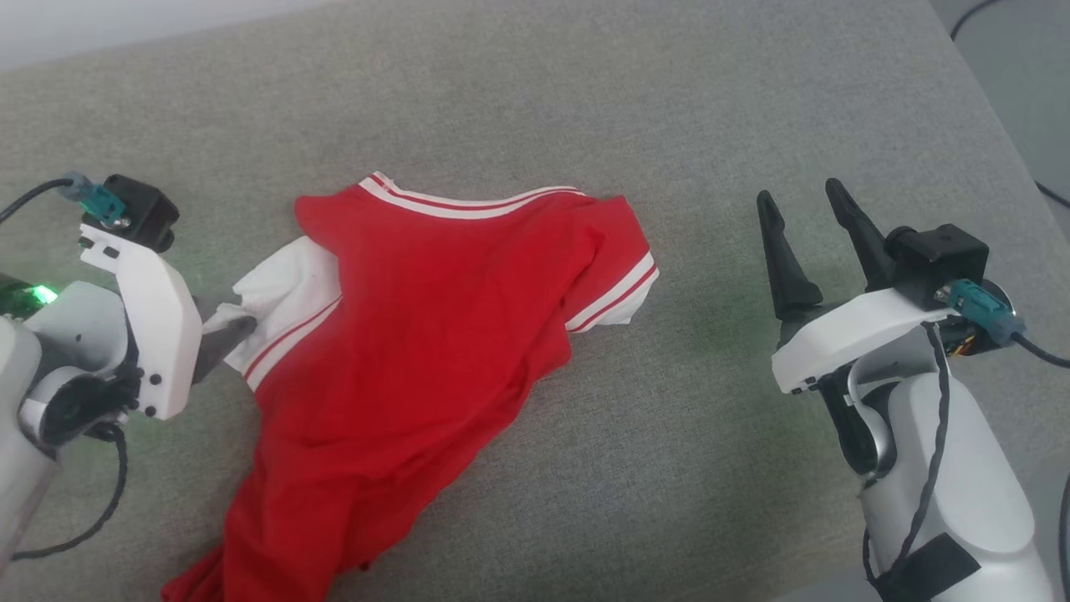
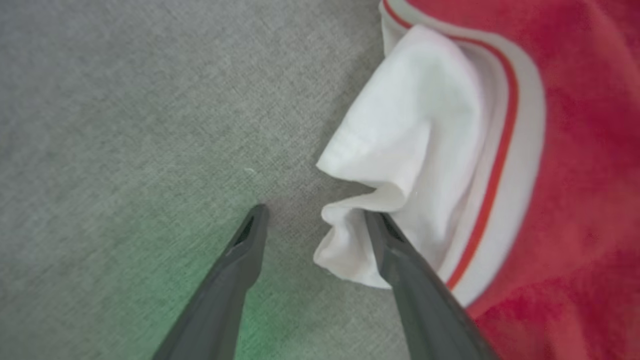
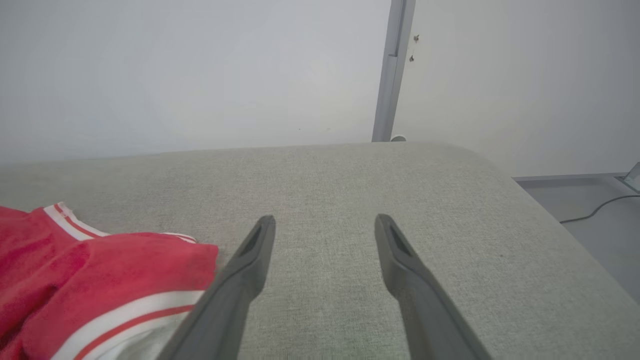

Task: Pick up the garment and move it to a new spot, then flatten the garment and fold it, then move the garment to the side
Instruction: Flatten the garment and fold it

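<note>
Thin red jersey garment lies rumpled on a coarse grey woven surface, white-striped collar at 12 o'clock and the body trailing in soft folds toward 7 o'clock. Left gripper sits at the garment's 9 o'clock, tapered dark fingers spread, with the crumpled white sleeve end partly in the gap and against one finger but not pinched. Right gripper is at its 3 o'clock, well apart, fingers spread over bare weave.
</note>
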Controlling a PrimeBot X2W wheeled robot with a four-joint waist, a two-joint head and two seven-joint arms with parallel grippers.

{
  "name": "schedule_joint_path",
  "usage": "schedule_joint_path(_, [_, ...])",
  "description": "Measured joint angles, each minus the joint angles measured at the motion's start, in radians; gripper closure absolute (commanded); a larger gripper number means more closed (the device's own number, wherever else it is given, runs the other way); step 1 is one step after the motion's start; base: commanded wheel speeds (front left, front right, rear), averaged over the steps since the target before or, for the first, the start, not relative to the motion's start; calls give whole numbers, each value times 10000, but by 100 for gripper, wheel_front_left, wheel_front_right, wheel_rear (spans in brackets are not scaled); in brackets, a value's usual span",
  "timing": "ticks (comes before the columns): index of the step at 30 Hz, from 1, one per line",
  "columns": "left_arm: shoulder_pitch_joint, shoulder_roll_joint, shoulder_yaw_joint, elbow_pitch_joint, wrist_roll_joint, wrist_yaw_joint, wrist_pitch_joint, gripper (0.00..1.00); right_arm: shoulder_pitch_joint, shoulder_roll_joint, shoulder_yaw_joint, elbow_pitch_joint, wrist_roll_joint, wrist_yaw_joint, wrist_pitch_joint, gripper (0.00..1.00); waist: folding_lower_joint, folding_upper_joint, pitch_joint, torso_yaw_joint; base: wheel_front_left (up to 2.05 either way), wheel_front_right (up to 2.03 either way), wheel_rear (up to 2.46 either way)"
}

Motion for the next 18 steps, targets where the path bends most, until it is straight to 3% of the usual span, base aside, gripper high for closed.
schedule_joint_path(2, [-111,29,-146,176,61,-38,-104,0,-31,0,-36,59,-12,0,-36,0,0,1,106,-34,0,0,0])
schedule_joint_path(3, [-194,19,-201,272,61,-42,-107,55,-60,-4,-52,79,-23,0,-46,0,0,0,144,-38,0,0,0])
schedule_joint_path(4, [-254,17,-297,341,69,-63,-111,100,-93,0,-65,100,-35,0,-69,0,0,1,168,-33,0,0,0])
schedule_joint_path(18, [-554,-165,-706,872,-408,-6,-479,100,-50,4,-761,188,-562,0,-21,0,0,0,-107,749,0,0,0])
